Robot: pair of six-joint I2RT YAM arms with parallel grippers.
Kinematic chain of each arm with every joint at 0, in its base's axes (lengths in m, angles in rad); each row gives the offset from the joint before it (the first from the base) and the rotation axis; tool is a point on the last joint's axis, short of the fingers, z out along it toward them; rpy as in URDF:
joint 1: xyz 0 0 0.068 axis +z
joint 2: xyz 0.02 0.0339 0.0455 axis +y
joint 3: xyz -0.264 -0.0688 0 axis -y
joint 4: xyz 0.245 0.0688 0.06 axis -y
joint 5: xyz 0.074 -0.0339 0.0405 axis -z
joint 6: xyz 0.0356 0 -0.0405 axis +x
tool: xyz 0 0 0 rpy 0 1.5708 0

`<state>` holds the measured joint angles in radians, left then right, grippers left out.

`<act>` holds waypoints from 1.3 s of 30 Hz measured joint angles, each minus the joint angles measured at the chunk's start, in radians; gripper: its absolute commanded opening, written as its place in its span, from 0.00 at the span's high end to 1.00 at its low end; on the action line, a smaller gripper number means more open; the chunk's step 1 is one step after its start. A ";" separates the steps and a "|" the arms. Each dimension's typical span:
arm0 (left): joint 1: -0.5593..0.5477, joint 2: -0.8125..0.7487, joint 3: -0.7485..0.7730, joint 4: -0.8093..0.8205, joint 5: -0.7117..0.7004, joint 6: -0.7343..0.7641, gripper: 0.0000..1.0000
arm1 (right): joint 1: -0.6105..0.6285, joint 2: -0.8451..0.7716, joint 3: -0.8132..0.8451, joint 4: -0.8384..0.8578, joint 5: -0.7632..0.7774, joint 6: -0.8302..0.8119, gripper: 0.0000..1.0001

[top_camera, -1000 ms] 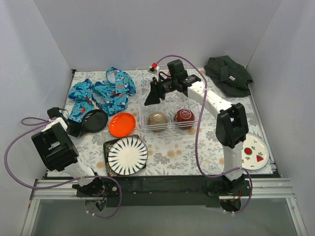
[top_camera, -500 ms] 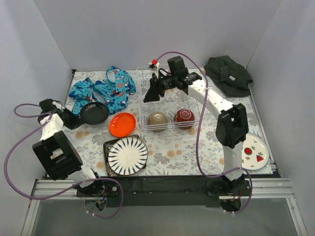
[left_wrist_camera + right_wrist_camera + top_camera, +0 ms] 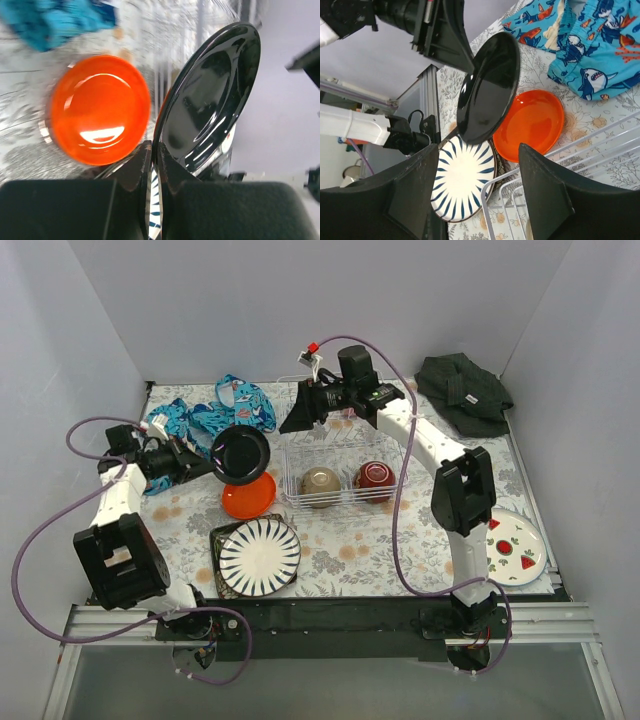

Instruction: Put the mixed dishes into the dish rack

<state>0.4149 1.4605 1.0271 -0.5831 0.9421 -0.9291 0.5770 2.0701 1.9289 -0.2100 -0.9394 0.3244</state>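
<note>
You are now carrying the black dish [image 3: 240,454] in the air. A second ago it was lying flat on the floral table cover at the left, and now it is tilted above the orange plate [image 3: 248,494], just left of the dish rack [image 3: 345,503]. Your left gripper [image 3: 154,154] is pinching its left rim between both fingers. That is putting you in the transfer step, with slotting the dish into the rack not yet done.

The dish is showing as round, shallow and hard-glazed, its gloss throwing bright reflections, so I am judging the rim slippery in so thin a pinch. The rack is thin white wire, already holding the cream bowl [image 3: 321,481] and the dark red bowl [image 3: 376,476] at its near end. Your right gripper [image 3: 300,412] is hovering over the rack's far left corner, fingers spread wide and empty, having risen slightly.
</note>
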 measured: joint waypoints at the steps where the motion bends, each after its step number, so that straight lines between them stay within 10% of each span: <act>1: -0.028 0.002 0.008 0.000 0.017 0.009 1.00 | 0.000 0.013 0.008 0.007 0.004 0.021 0.27; 17: -0.156 0.006 0.073 0.015 0.072 0.032 1.00 | 0.029 0.088 0.026 0.032 0.046 0.140 0.42; 21: -0.157 0.010 0.073 0.031 0.082 0.023 1.00 | 0.050 0.089 0.026 0.031 0.048 0.129 0.70; 23: -0.158 0.017 0.074 0.042 0.087 0.018 0.93 | 0.060 0.091 0.026 0.029 0.051 0.113 0.95; 26: -0.157 0.029 0.077 0.046 0.112 0.015 0.60 | 0.065 0.093 0.026 0.007 0.145 0.078 0.99; 29: -0.170 0.035 0.098 0.061 0.101 0.001 0.50 | 0.057 0.098 0.027 -0.055 0.220 0.027 0.99; 39: -0.168 0.086 0.296 0.099 -0.074 -0.020 0.42 | 0.078 -0.024 0.059 -0.226 0.858 -0.198 0.99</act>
<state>0.2470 1.5463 1.3235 -0.4843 0.8680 -0.9493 0.6548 2.0460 1.9881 -0.4358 -0.0811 0.1261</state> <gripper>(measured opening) 0.578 0.067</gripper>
